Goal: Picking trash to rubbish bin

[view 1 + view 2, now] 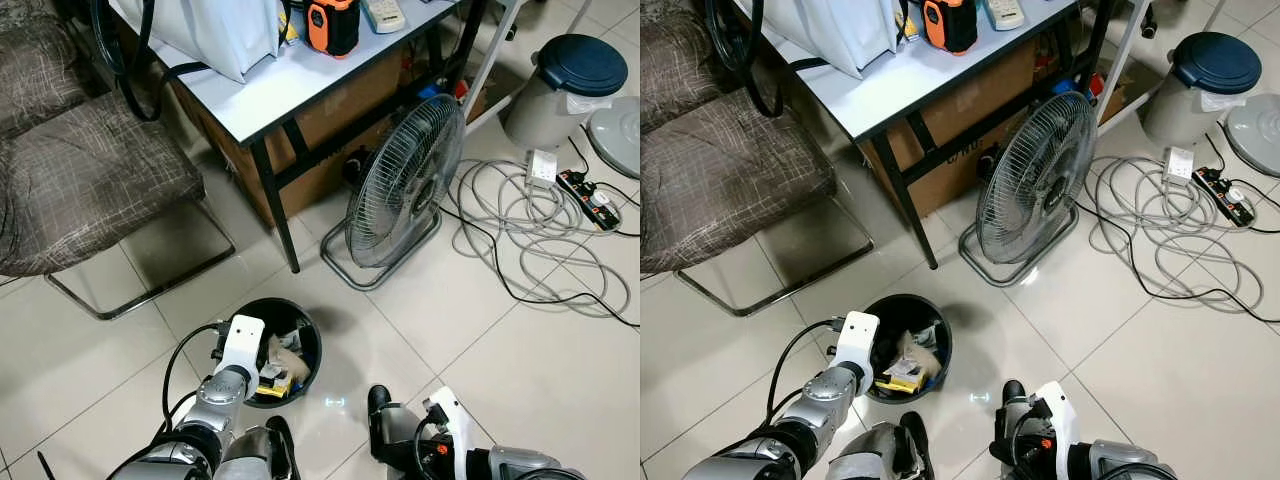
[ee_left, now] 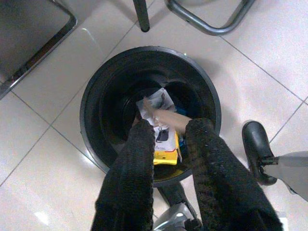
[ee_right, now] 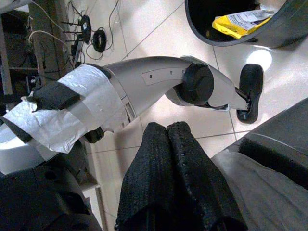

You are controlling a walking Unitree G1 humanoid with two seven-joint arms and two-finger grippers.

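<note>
Your left gripper (image 2: 166, 137) hangs right over the round black rubbish bin (image 1: 240, 318) on the tiled floor (image 1: 520, 360), with its two black fingers (image 2: 134, 163) spread apart and nothing pinched between them. Down in the bin you can see the trash (image 2: 161, 122): crumpled white paper on top of a yellow packet (image 2: 166, 153) (a tan scrap lies across them too). Your right gripper (image 3: 168, 134) sits low beside the robot's body, pointing at the floor, its fingers pressed together on nothing. Just beyond the bin stands a floor fan (image 1: 405, 185), tilted back on its metal stand beside the counter (image 1: 290, 85), which carries a white bag (image 1: 215, 30) and an orange device (image 1: 333, 25). A padded chair (image 1: 80, 185) stands to your left, and grey cables (image 1: 520, 230) coil across the tiles to your right.
</note>
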